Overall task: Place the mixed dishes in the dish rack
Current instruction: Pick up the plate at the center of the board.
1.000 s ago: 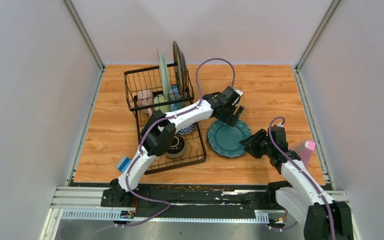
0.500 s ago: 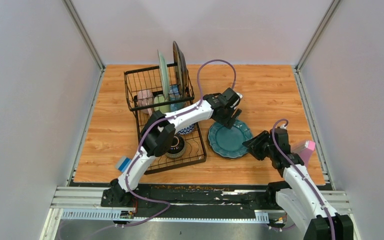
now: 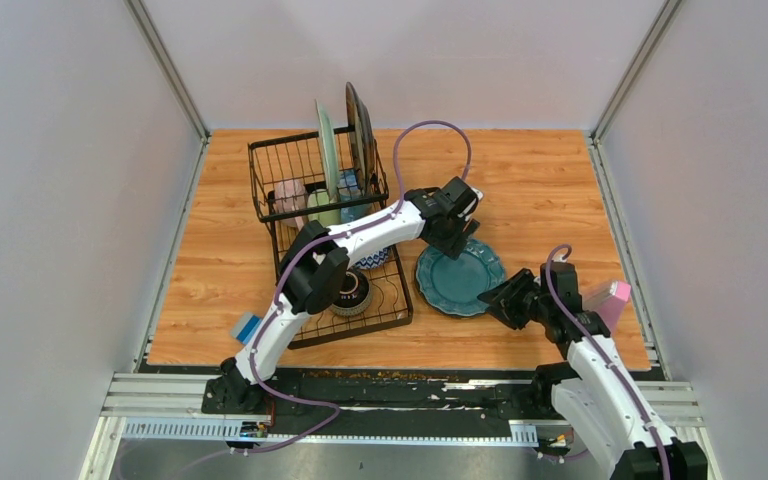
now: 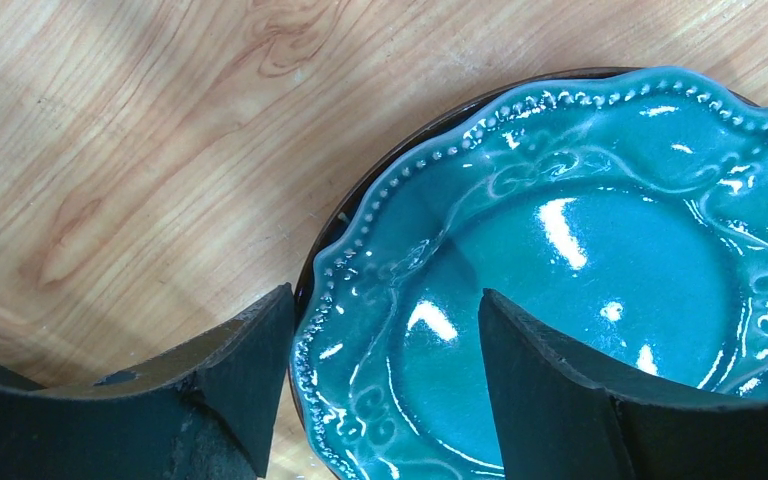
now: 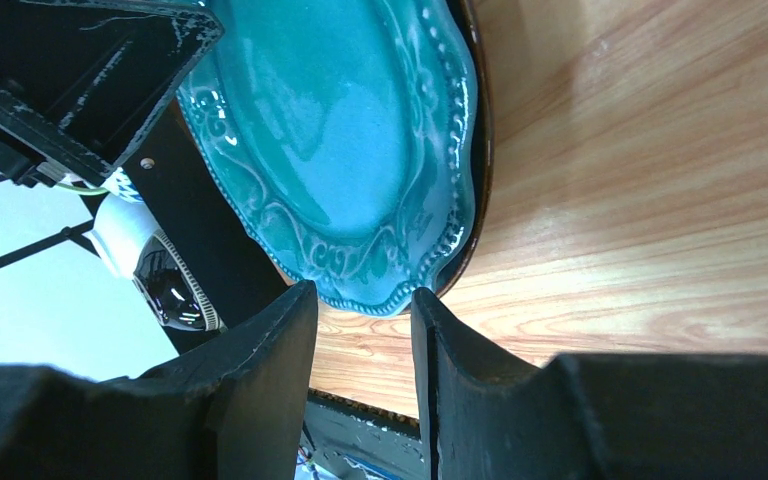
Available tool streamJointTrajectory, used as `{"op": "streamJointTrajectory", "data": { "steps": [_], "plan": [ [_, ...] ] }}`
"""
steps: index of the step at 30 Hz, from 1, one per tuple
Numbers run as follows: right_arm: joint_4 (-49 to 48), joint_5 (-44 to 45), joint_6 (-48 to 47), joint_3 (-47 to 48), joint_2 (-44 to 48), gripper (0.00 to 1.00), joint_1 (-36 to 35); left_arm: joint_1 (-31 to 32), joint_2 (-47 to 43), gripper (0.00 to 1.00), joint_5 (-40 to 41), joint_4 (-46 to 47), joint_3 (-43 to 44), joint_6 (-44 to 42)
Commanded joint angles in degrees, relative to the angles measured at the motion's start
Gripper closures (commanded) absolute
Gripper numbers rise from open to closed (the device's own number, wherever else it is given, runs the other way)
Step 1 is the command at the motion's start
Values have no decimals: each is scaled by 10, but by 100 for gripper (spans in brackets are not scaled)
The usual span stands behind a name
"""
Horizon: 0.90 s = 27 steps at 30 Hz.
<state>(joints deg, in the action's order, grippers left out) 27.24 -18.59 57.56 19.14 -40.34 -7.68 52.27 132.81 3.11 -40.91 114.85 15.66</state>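
Now one teal plate (image 3: pixel 458 280); left hand (image 4: pixel 383 308) spread astride rim, right hand (image 5: pixel 362 300) spread.

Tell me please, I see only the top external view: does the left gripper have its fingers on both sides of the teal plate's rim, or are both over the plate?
Observer: On both sides. The left wrist view shows the left gripper open, with the rim of the teal plate between its fingers: one finger is outside over the table, the other over the glazed inside. It has not closed on the rim.
Operator: And the right gripper, does it hold the plate?
Observer: No. In the right wrist view it stands open, and the plate's rim lies just at the mouth of the gap between its fingers. I cannot tell whether they touch.
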Motion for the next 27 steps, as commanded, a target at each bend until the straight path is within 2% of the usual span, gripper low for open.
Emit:
{"op": "streamJointTrajectory", "data": {
  "steps": [1,7,12,21,27],
  "plan": [
    [2,-2,-5,2,-19,60,2,8,-32,27,-28,-20,-9,0],
    [-17,0,-10,-2,-44,60,2,8,-33,29,-28,-18,-11,-1],
    [-37,2,-5,-8,-55,60,2,8,-31,30,-63,-11,-10,-1],
    [-58,4,3,-20,-29,64,1,9,-39,39,-79,-9,-22,-5],
    [-53,-7,-2,-12,-28,65,1,9,-43,41,-100,-9,-21,-14]
  ]
}}
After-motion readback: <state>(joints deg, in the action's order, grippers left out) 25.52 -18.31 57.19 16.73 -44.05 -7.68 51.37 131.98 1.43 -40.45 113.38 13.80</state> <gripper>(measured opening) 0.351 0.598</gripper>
